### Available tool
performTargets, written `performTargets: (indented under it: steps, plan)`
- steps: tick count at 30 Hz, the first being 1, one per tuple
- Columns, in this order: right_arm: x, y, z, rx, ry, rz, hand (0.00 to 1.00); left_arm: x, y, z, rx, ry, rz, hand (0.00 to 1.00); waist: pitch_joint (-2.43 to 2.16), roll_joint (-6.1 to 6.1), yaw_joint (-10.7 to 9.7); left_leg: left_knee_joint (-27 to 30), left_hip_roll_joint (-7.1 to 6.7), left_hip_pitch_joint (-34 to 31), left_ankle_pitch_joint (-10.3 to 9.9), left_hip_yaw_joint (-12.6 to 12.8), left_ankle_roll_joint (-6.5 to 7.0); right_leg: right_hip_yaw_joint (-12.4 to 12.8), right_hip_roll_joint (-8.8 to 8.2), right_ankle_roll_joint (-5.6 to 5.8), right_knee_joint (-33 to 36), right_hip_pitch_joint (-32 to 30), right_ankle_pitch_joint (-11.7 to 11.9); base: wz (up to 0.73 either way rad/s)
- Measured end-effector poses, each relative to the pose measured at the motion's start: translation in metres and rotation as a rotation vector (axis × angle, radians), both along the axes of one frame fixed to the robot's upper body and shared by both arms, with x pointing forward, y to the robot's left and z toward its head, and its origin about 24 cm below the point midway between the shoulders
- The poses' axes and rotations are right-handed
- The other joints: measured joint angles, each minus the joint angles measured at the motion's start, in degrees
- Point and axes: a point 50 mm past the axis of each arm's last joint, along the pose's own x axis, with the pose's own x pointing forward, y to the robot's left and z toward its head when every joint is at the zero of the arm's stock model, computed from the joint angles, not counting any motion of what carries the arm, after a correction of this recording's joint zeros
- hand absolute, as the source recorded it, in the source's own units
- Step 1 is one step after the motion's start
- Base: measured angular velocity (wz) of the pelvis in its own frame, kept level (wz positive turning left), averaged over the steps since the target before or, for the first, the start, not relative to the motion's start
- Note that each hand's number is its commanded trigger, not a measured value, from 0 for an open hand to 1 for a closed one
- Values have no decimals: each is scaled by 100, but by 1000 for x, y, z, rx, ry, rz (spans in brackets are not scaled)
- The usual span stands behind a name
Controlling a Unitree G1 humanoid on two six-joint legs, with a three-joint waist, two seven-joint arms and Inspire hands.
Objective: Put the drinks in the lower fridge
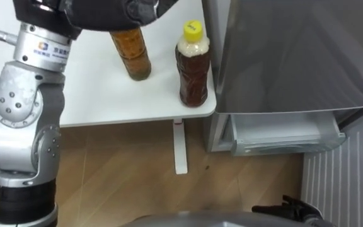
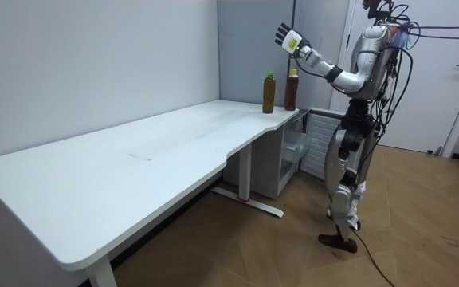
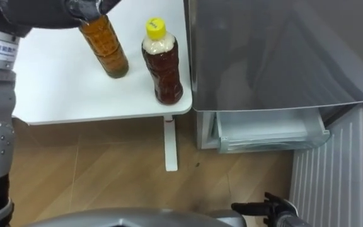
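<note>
- Plainly, in the left eye view both drinks are seen upright on the flat white counter [image 1: 93, 94], near the corner that meets the tall grey metal fridge [image 1: 295, 50]. One is a clear plastic bottle of amber drink [image 1: 132, 55]. The other, just beside it but apart, is a clear plastic bottle of dark brown drink with a yellow cap [image 1: 192, 66], close to the counter's edge. The left hand [image 1: 99, 12] is held over the amber bottle, whose top is hidden by it. The right hand [image 1: 288, 208] is seen low, towards the floor, and it is open. A pale plastic drawer [image 1: 285, 135] of the opened lower fridge is seen below the grey front.
- In the room view, the robot is seen standing at the counter's end beside the fridge with its left arm raised. The left hand is spread, its fingers straight, well above both bottle tops and touching neither.
- In the right eye view, both bottles look well filled, so a fair weight for their build is to be expected. Their ribbed plastic walls are judged stiff enough to be squeezed lightly, yet smooth and liable to slip. A wrap round the mid-body is favoured over the narrow cap. The yellow-capped bottle could be knocked off the edge.
</note>
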Motion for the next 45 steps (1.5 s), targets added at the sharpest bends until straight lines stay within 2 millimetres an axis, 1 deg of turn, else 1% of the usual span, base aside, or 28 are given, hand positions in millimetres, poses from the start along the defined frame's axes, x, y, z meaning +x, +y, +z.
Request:
performTargets:
  steps: [4, 9, 12, 19, 22, 23, 25, 26, 29, 32, 42, 43, 45]
  plan:
    - [0, 0, 0, 1, 2, -3, 0, -1, -2, -1, 16, 0, -36, 0, 8, 28, -13, -11, 17, 5, 0, 36, 0, 7, 7, -5, 3, 7, 3, -5]
    - [-3, 0, -1, 8, 10, -36, 0, -1, -14, -4, 2, 20, -126, 0, 33, -9, -20, -91, 16, 73, 3, 53, -5, 29, 14, -7, 1, 7, 4, -2]
    - [-3, 0, -1, 3, 13, -41, 0, -1, -21, -7, 6, 43, -163, 0, 41, -22, -23, -136, 13, 99, 20, 87, -5, 119, 20, -6, -2, 20, 4, -7]
    - [-3, 0, -1, 6, 12, -42, 0, -2, -28, -11, -7, 78, -229, 0, 63, -59, -26, -138, 11, 98, 21, 86, -7, 148, 22, -6, -11, -20, 4, -1]
    - [-2, 1, -1, 10, 16, -42, 0, -2, -30, -12, 0, 81, -247, 0, 51, -48, -25, -138, 13, 94, 21, 89, -7, 148, 23, -6, -11, -38, 4, -1]
    - [-1, 1, -1, 13, 20, -38, 0, -2, -31, -12, 2, 88, -252, 0, 58, -59, -27, -138, 16, 91, 21, 97, -7, 141, 23, -7, -10, -47, 4, -4]
    - [0, 1, -1, 18, 22, -36, 0, -2, -33, -14, 11, 106, -266, 0, 53, -56, -33, -136, 24, 81, 21, 106, -7, 142, 25, -7, -4, -62, 4, -3]
    - [0, 1, -1, 18, 23, -36, 0, -2, -34, -16, 16, 117, -277, 0, 39, -51, -31, -133, 58, 55, 21, 115, -7, 144, 25, -8, -1, -92, 5, 0]
    - [0, 1, -1, 20, 25, -37, 0, -2, -36, -18, 25, 132, -297, 0, 16, -31, -33, -115, 65, -1, 24, 135, -11, 147, 32, -27, -1, -144, 17, -4]
    - [1, 1, -1, 23, 27, -36, 0, -2, -37, -20, 35, 151, -312, 0, 6, -35, -29, -117, 67, -22, 29, 141, -17, 147, 35, -32, 8, -173, 19, 0]
    - [4, 0, 1, 24, 29, -2, 0, -3, -43, -28, 63, 209, -361, 0, 14, -51, 1, -122, 72, -14, 31, 146, -19, 145, 36, -32, 9, -169, 20, 0]
    - [4, 0, 1, 23, 31, 2, 0, -2, -42, -30, 71, 219, -358, 0, 21, -62, -1, -124, 72, -12, 32, 154, -20, 144, 36, -33, 9, -166, 20, 0]
    - [4, 0, 1, 22, 33, 9, 0, 0, -42, -36, 77, 247, -353, 0, 11, -46, 3, -124, 70, -8, 32, 157, -20, 144, 36, -34, 6, -157, 21, 0]
